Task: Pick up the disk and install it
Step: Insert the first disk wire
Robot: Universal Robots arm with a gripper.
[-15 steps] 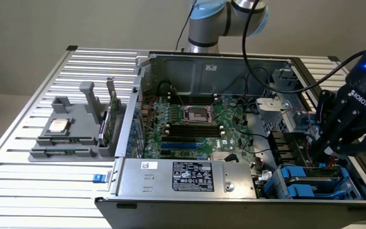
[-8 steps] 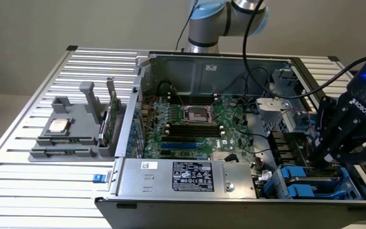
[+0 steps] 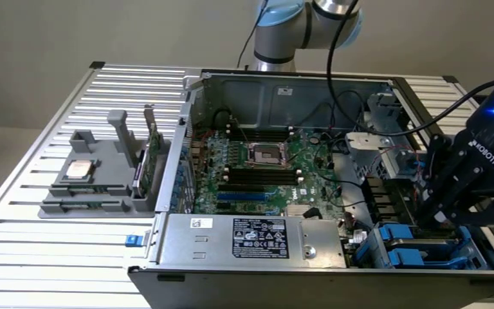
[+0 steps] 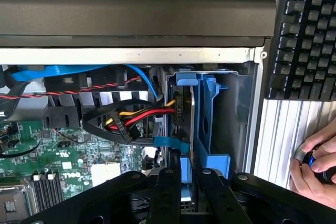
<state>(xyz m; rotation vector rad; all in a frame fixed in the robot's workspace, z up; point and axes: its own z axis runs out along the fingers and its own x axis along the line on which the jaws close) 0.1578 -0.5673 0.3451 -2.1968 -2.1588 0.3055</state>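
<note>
The gripper (image 3: 442, 219) is low in the computer case's (image 3: 229, 264) drive-bay corner, its nearly closed fingers (image 4: 167, 192) empty above the disk (image 4: 202, 129) standing in the bay; the wrist view adds a keyboard (image 4: 307, 35) and a person's hand (image 4: 315, 166) beside the case.

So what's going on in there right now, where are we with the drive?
The robot's hand is down inside the open computer case, at the drive bay in the corner at the exterior view's right. In the wrist view its fingers are nearly closed with an empty gap between them; the disk stands edge-on in its blue carrier among the bay's blue rails. It looks partway seated; whether it is fully home can't be told. A person's hand rests on a knob beside the keyboard.
</note>
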